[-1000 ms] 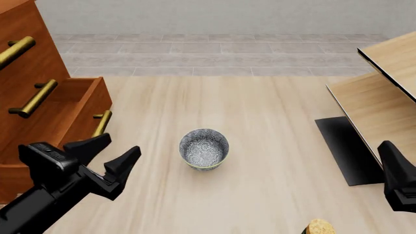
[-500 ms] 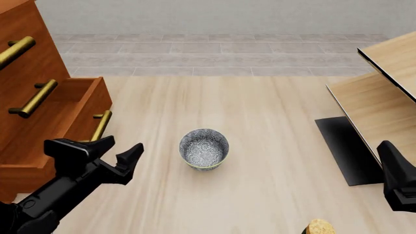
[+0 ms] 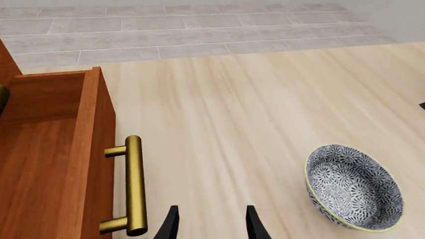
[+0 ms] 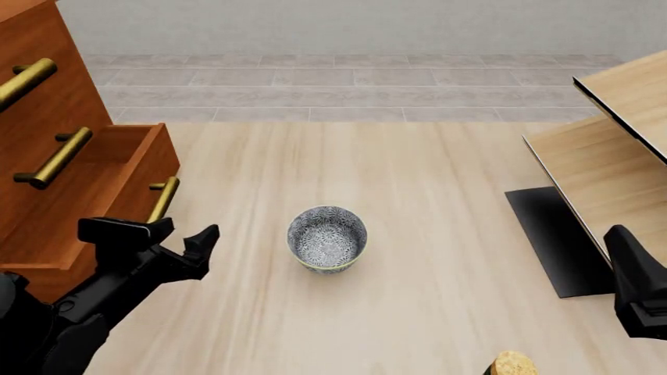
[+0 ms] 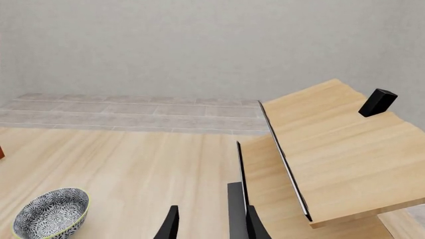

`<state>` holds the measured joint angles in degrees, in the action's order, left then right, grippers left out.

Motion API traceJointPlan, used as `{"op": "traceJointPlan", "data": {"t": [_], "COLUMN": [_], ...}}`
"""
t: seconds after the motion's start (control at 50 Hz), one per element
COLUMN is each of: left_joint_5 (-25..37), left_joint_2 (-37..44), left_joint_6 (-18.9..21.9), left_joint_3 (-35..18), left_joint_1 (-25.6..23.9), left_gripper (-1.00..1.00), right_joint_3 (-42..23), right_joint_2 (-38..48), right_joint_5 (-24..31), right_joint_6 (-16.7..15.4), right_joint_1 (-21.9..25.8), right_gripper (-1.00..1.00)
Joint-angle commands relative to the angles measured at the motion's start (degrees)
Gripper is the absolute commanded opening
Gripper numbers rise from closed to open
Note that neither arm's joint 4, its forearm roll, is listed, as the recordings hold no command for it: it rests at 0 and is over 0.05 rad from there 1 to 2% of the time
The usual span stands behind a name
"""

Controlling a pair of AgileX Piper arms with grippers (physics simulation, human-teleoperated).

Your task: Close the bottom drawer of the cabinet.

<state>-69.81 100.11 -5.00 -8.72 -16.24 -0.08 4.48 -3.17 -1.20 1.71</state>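
The cabinet [image 4: 52, 101] stands at the far left, reddish-brown with brass bar handles. Its bottom drawer [image 4: 115, 180] is pulled out, and the short brass handle [image 4: 162, 198] on its front faces the table. My left gripper [image 4: 183, 233] is open and empty, just in front of and below that handle, not touching it. In the left wrist view the drawer [image 3: 59, 164] and its handle [image 3: 133, 184] lie beside the open left gripper [image 3: 211, 224]. My right gripper [image 4: 636, 285] is at the right edge. The right wrist view shows the right gripper [image 5: 211, 226] open and empty.
A patterned grey bowl [image 4: 326, 238] sits mid-table, to the right of the left gripper; it also shows in the left wrist view [image 3: 352, 186]. Pale wood furniture with black edging [image 4: 604, 156] and a black mat [image 4: 552, 234] are at the right. A cork-like object [image 4: 511, 363] is at the near edge.
My left gripper has moved forward and left, closer to the bottom drawer's handle. The drawer, bowl and right arm have not moved.
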Motion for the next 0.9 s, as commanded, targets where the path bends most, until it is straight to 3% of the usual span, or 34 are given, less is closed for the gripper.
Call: {"op": "traceJointPlan", "data": {"t": [0.02,0.38,0.9], "left_joint_5": [-0.06,-0.02,0.44], "left_joint_2": [3.35,6.30,7.64], "left_joint_6": [1.34,6.35,9.21], "left_joint_3": [-1.69,-3.64,-5.04], "left_joint_1": [3.03,7.39,11.20], "left_gripper": [1.00,1.00,1.00], "right_joint_3": [-0.02,0.00,0.00], "right_joint_2": [0.35,0.59,0.54], "right_joint_5": [-0.25,-0.47,-0.41], "right_joint_6": [0.09,0.20,0.21], "right_joint_1": [0.02,0.10,-0.01], "right_gripper": [1.00,1.00,1.00]}}
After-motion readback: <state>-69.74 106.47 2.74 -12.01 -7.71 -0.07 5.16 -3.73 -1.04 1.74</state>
